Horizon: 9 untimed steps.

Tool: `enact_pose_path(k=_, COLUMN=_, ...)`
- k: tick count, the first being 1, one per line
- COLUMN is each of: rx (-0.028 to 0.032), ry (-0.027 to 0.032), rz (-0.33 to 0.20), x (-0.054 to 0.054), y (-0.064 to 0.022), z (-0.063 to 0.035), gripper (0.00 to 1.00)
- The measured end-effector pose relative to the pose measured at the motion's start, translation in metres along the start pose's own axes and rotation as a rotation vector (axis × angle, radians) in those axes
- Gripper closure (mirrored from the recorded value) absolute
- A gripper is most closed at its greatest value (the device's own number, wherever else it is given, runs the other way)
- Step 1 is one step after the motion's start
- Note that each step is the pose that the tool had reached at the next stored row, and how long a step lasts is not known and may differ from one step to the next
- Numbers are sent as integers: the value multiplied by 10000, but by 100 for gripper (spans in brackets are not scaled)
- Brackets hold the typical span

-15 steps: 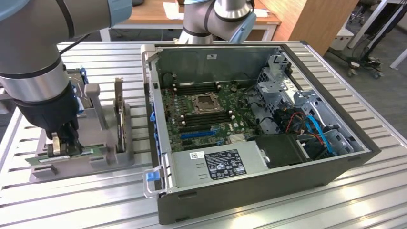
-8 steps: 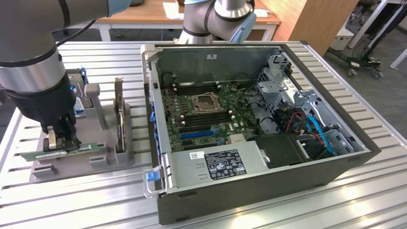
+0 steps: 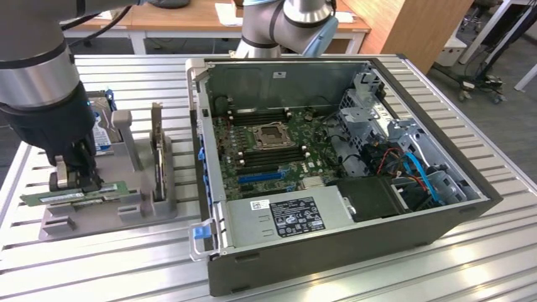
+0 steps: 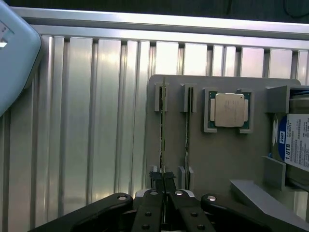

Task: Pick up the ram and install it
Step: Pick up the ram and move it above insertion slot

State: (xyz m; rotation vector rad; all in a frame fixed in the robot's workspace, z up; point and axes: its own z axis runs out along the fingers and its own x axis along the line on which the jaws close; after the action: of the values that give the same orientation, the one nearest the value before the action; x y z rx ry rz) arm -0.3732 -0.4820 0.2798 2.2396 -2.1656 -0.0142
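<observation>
Fig. – Arm at the parts fixture, stick gripped

(a) Gripper (image 3: 80, 184) (image 4: 162, 181): points straight down over the grey fixture (image 3: 138, 211) (image 4: 217, 159), which sits by the tabletop (image 3: 126, 264) (image 4: 96, 121) edge on the exterior view's left, toward the near corner. Fingers (image 4: 150, 209) are pinched together on the ram (image 3: 71, 196) (image 4: 162, 140), gripping approx. mid-length, w/ no visible gap either side of the board.

(b) The ram: green stick w/ pale label, lying level and lengthwise along the fixture's near end. Seen edge-on from the wrist, its far end lines up w/ a slotted post. Can't tell whether it is seated or raised.

(c) Second thin stick (image 4: 187, 135): parallel, just beside the ram, in the next pair of posts.

(d) Other fixture items: CPU (image 4: 229, 110) in a square recess; hard drive (image 3: 104, 129) (image 4: 295, 145) at the far end; tall expansion card (image 3: 157, 148) on edge, on the side toward the PC.

(e) Open PC case (image 3: 336, 251): centre-to-right of the tabletop, side panel off. Motherboard (image 3: 251, 165) exposed; black DIMM slots (image 3: 251, 117) flank the CPU socket (image 3: 273, 135)
</observation>
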Motion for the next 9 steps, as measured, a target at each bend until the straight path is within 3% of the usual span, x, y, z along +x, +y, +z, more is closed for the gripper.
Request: enact_pose_path(k=9, rx=0, ry=0, rz=0, x=3, y=6, z=-248, gripper=89)
